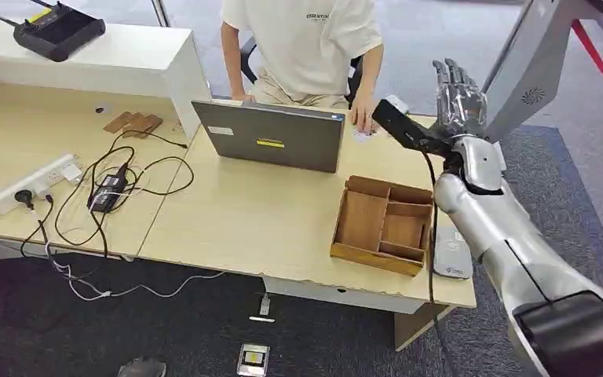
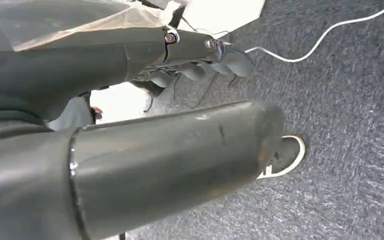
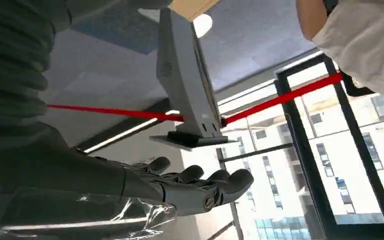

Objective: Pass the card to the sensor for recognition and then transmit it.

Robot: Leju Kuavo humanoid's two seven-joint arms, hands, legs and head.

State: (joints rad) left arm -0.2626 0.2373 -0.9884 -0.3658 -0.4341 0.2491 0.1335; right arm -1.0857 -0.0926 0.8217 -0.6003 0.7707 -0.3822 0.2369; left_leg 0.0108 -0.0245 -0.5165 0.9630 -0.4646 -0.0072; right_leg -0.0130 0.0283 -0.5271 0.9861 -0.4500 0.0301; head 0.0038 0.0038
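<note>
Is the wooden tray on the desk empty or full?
Empty: the wooden tray shows bare compartments in the head view.

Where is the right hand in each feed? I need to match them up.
Head view: right hand, upper right, fingers up, before the grey post.
Right wrist view: its fingers low in the picture, under that post.
Left wrist view: left hand over carpet instead.
Shared landmark: the post's red belt.
</note>
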